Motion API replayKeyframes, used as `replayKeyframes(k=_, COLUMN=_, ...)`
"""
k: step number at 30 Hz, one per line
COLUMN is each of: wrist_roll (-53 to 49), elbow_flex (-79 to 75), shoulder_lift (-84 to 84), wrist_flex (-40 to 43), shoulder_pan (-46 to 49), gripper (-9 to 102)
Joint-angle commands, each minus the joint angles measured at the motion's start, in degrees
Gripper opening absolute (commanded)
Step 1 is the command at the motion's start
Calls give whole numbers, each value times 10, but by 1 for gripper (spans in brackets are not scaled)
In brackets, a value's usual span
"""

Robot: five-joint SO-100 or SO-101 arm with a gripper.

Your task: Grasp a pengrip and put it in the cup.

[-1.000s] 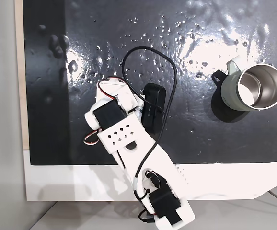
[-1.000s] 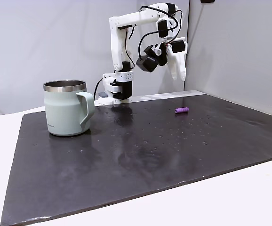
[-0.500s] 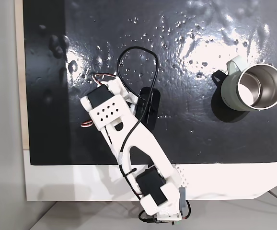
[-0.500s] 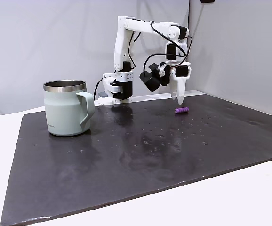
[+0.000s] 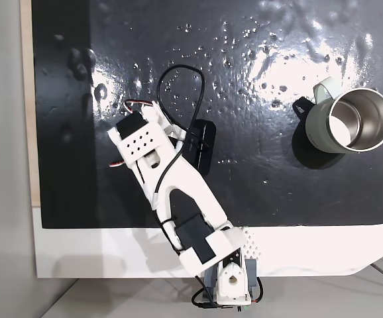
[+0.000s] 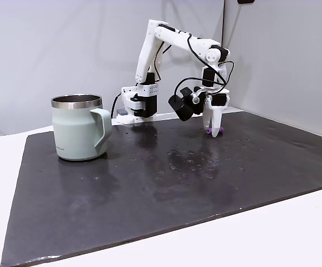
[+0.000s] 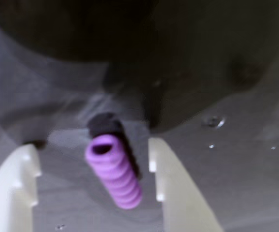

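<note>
In the fixed view from above, you see one white plastic arm (image 5: 171, 185) with black servo blocks reaching over a glossy black mat (image 5: 258, 86) dotted with small bumps or droplets, and one round mug with a shiny steel inside, pale grey-green wall and handle (image 5: 347, 122) standing upright near the mat's right edge, well apart from the arm. The arm's own body covers its fingers here, so you cannot tell their state from this angle. No writing or label can be read. In the fixed view from the side, you find the same single cup (image 6: 78, 128) on the left of the mat (image 6: 166, 183), and the white two-finger gripper (image 6: 213, 130) pointing straight down at the far right part of the mat, its tips at the surface with one small light-purple ribbed pengrip (image 6: 217, 130) just showing beside them. In the wrist view, the one soft-looking ribbed purple tube (image 7: 114, 171) lies on the grey, reflective surface, its hollow end facing the camera, between the two cream-white fingers (image 7: 173, 188). The fingers stand apart, with a gap visible on each side of the pengrip.
</note>
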Motion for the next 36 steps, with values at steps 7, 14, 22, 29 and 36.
replayKeyframes(k=7, wrist_roll=-7, elbow_flex=-48, shoulder_lift=-31, wrist_flex=-14, shoulder_pan=-5, gripper=7)
replayKeyframes(k=14, wrist_roll=-4, elbow_flex=-51, shoulder_lift=-12, wrist_flex=21, shoulder_pan=14, gripper=0)
replayKeyframes(k=22, wrist_roll=-83, elbow_flex=-168, shoulder_lift=124, wrist_flex=153, shoulder_pan=39, gripper=0)
replayKeyframes(k=29, wrist_roll=-200, elbow_flex=-281, shoulder_lift=234, wrist_flex=221, shoulder_pan=57, gripper=0)
replayKeyframes(k=36, wrist_roll=-245, elbow_flex=-265, shoulder_lift=306, wrist_flex=224, shoulder_pan=90, gripper=0)
